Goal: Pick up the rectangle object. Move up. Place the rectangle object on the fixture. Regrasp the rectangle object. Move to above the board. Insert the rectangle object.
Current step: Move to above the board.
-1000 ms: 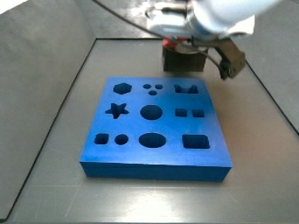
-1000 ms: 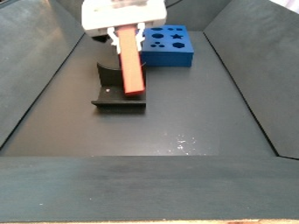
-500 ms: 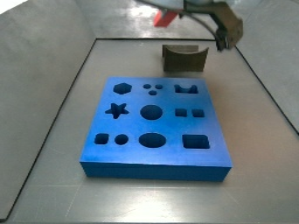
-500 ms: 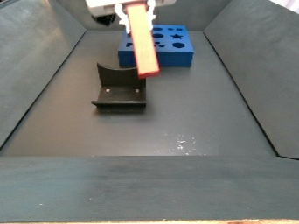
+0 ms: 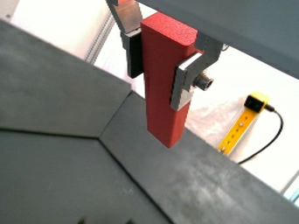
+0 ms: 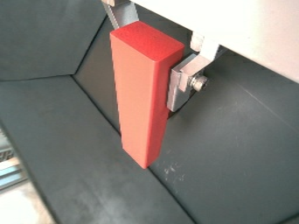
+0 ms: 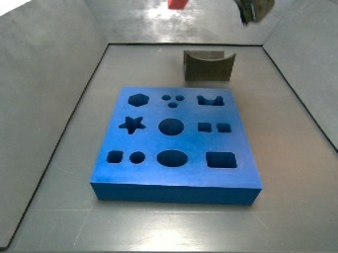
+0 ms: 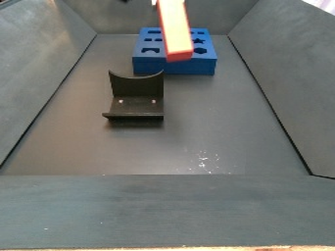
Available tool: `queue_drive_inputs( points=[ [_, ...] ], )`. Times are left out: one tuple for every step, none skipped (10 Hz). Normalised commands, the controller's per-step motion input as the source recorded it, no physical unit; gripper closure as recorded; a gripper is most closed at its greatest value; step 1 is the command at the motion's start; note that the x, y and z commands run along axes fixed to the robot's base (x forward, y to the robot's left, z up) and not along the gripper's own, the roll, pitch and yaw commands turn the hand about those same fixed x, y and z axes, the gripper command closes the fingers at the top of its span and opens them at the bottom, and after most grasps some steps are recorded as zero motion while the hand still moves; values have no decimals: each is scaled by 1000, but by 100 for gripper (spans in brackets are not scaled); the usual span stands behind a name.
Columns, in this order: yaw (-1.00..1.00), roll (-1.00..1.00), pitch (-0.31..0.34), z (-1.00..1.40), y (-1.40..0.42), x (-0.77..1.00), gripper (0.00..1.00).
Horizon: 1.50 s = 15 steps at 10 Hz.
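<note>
Jaws of the gripper (image 5: 159, 61) pinching the rectangle object (image 5: 166, 83) at its upper end, long axis hanging down past the fingers (image 6: 179, 83), high over the worktop. Board (image 7: 175, 144) below and off to one side, fixture (image 8: 135, 98) empty. Plain red-orange block, rectangular section, rounded edges.
</note>
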Motion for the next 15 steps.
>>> queue_drive_inputs(
  points=[
    [-44,-23,16,1000,40,-196,100],
    [-37,-25,39,1000,32,-186,100],
    [-27,-30,50,1000,25,-173,100],
    [-20,-35,58,1000,22,-166,100],
    [-3,-47,66,1000,12,-150,100],
    [9,-50,74,938,3,-123,100],
    [24,-49,75,702,-6,-76,100],
    [32,-46,82,528,-13,-46,100],
    [42,-41,96,302,-22,-12,100],
    [46,-39,106,194,-24,0,100],
    [-81,-1000,-104,-1,-1000,-145,100],
    [-81,-1000,-109,7,-1000,-143,100],
    [-89,-1000,-115,6,-1000,-156,100],
    [-94,-1000,-112,1,-1000,-157,100],
    [-108,-1000,-106,3,-1000,-167,100]
  ],
)
